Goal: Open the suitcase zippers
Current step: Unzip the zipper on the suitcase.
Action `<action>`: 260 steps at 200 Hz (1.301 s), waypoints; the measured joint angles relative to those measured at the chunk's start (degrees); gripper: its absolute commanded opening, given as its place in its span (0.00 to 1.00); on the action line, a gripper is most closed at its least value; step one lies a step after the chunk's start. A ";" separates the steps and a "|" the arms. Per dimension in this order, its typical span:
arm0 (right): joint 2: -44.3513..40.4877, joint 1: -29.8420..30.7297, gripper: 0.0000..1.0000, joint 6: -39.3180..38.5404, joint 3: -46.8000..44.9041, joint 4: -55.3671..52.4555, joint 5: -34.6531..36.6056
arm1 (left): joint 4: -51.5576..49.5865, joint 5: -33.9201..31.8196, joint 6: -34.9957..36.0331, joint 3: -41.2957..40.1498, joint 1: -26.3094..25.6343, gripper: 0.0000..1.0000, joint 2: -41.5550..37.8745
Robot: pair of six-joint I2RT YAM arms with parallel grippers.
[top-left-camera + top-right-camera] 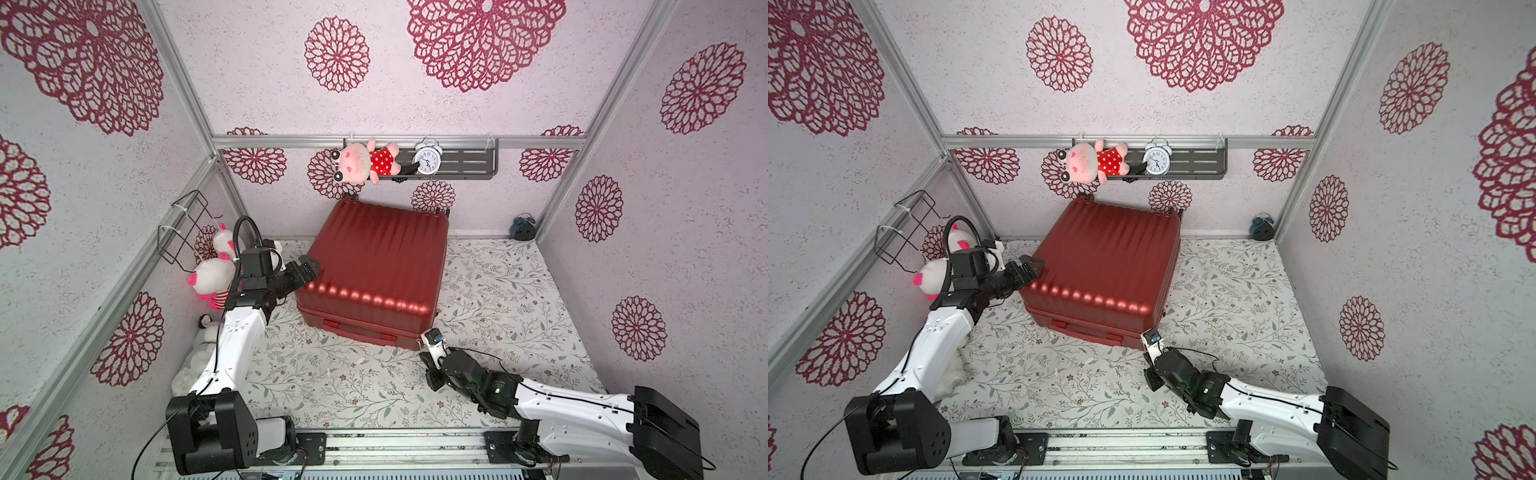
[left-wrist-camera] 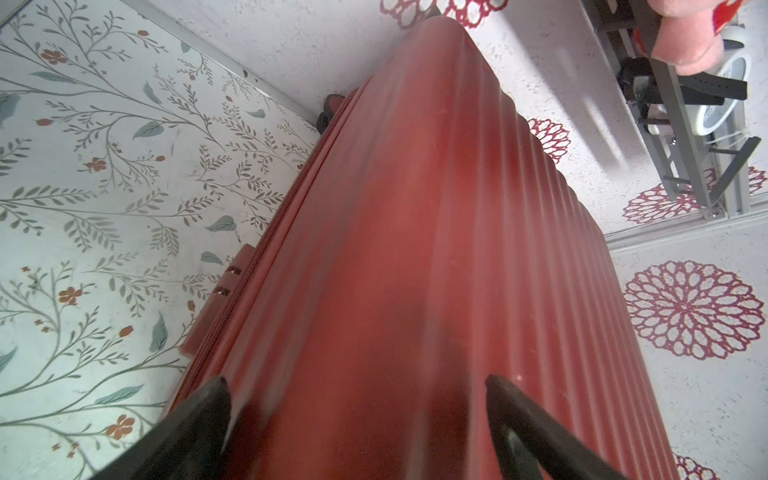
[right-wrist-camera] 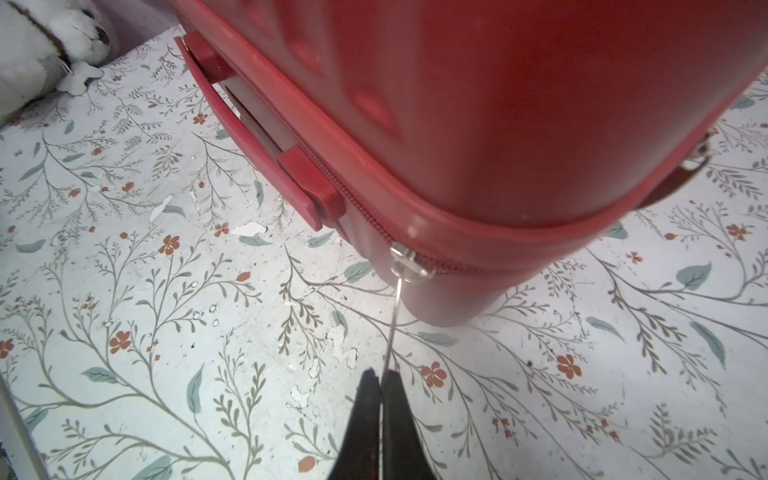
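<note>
The dark red ribbed suitcase (image 1: 378, 266) (image 1: 1104, 257) lies flat and closed on the floral table. My left gripper (image 1: 305, 270) (image 2: 357, 386) is open at the case's left top edge, with its fingers spread over the ribbed shell (image 2: 415, 249). The zipper track (image 2: 257, 266) runs along the seam below it. My right gripper (image 1: 424, 349) (image 3: 380, 376) is at the near right corner, shut on the thin silver pull tab (image 3: 395, 316). The tab leads straight to the metal slider (image 3: 409, 264) on the zippers' track (image 3: 457, 270).
A red carry handle (image 1: 359, 330) sits on the case's near side. A metal ring with a dark tab (image 3: 698, 160) hangs further round the corner. Plush toys (image 1: 212, 274) crowd the left wall under a wire basket (image 1: 187, 228). A shelf (image 1: 457, 160) holds a pink plush and an alarm clock.
</note>
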 measured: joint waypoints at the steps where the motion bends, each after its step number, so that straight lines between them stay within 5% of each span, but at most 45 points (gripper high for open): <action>1: -0.04 0.00 0.00 0.04 0.00 -0.09 0.04 | 0.00 -0.11 0.00 -0.07 -0.09 0.99 -0.07; 110: -9.29 0.00 0.00 1.79 -3.45 -5.88 4.72 | 1.18 -13.70 -4.02 -8.22 -16.02 0.99 -9.94; 260: -1.64 5.33 0.00 -2.67 -0.87 -0.92 4.28 | 5.22 -26.27 -11.17 -10.82 -37.18 1.00 -10.84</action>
